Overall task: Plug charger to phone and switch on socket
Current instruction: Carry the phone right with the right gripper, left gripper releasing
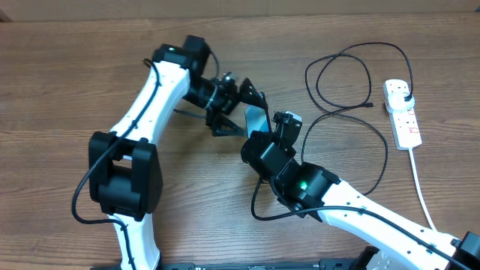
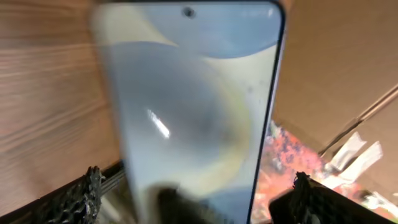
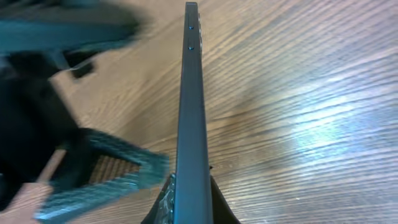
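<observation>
The phone (image 1: 257,118) is held up off the table at mid-table. My right gripper (image 1: 279,129) is shut on its lower end. In the right wrist view the phone (image 3: 191,93) shows edge-on, its dark frame clamped between my fingers (image 3: 191,202). My left gripper (image 1: 244,111) is open, with its fingers either side of the phone. In the left wrist view the light-blue screen (image 2: 186,106) fills the frame between my spread fingers (image 2: 196,199). The charger cable (image 1: 341,75) lies looped at the right, its connector end (image 1: 370,106) free. Its white plug (image 1: 403,95) sits in the socket, a white power strip (image 1: 403,120).
The power strip's thick white cord (image 1: 421,184) runs toward the front right edge. My right arm's own black cable (image 1: 259,206) loops beside the right arm. Cardboard and coloured clutter (image 2: 348,143) show beyond the phone in the left wrist view.
</observation>
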